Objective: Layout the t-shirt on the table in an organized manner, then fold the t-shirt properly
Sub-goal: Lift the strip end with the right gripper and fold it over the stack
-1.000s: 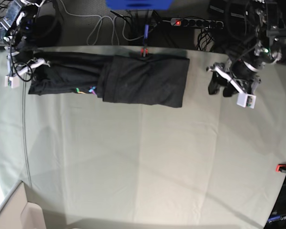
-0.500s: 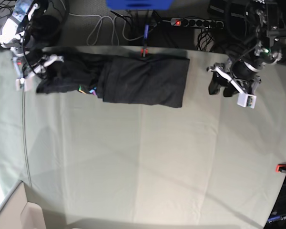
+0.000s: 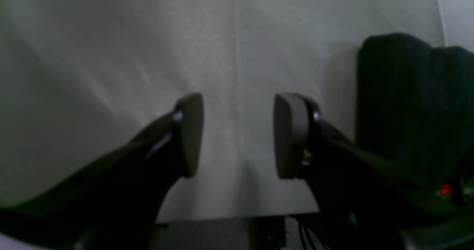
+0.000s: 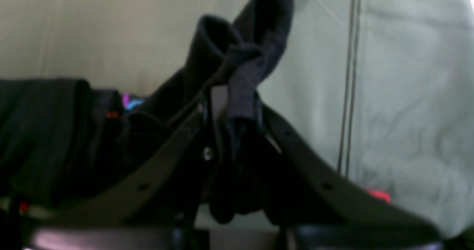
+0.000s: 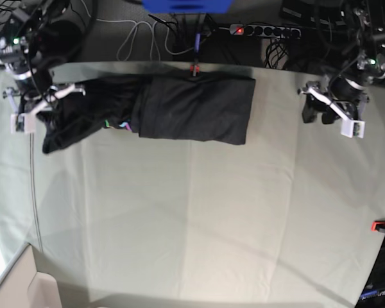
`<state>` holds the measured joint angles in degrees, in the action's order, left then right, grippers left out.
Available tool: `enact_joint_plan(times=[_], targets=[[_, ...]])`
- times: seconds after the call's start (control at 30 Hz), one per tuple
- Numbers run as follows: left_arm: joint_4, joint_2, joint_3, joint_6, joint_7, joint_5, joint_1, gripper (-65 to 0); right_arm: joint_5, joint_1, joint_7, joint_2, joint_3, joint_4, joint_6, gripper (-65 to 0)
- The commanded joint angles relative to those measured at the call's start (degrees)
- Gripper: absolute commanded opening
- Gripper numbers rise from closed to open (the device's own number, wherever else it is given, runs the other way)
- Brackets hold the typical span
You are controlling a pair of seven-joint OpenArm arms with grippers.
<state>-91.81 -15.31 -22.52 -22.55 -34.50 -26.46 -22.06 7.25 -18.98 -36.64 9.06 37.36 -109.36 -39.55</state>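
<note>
The black t-shirt (image 5: 192,108) lies along the far edge of the table (image 5: 199,218), its right part folded flat, with a bit of coloured print (image 5: 119,124) showing at the fold. My right gripper (image 5: 46,102) is shut on the t-shirt's left end (image 4: 237,76) and holds that end lifted off the cloth, bunched between the fingers. Over the far right of the table hangs my left gripper (image 5: 322,110). It stands open with nothing between its pads (image 3: 190,133), and the t-shirt's right edge (image 3: 407,102) is beside it, apart.
A thin dark cable (image 5: 34,192) runs down the table's left side. A red clamp (image 5: 380,225) sits at the right edge and another (image 5: 194,68) at the far edge behind the shirt. A power strip (image 5: 263,30) and cables lie beyond the table.
My right gripper has lifted the t-shirt's left end and pulled it toward the front and slightly right; that end now hangs crumpled. My left gripper has shifted right and slightly back.
</note>
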Motion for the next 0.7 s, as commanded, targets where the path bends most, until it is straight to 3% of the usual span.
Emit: enact_joint_plan(times=[0.0,0.23,0.53,0.67], targets=[[-0.9,-0.7,-1.3,-0.3,1.1,-0.7,-0.2,-35.3,1.2,-0.4,1.6,-0.1,-1.5,-1.4,-0.4,-65.0],[-1.0,-0.7,-6.0,-0.4,1.0,-0.7,-2.0,-35.3,1.2,-7.3,12.5,-0.1,-8.0,-2.5,-0.4,-65.0],[-1.0,-0.4,-7.1,-0.5,1.0,-0.7,-2.9,-35.3,5.3,-8.2,13.0,-0.1,-8.7,-3.6,-0.4,-65.0],[-1.4,-0.3,-7.1,-0.4,1.0,-0.7,-3.6,-35.3,5.2,-8.7,13.0,-0.1,-14.2,-4.4,-0.4,-65.0]])
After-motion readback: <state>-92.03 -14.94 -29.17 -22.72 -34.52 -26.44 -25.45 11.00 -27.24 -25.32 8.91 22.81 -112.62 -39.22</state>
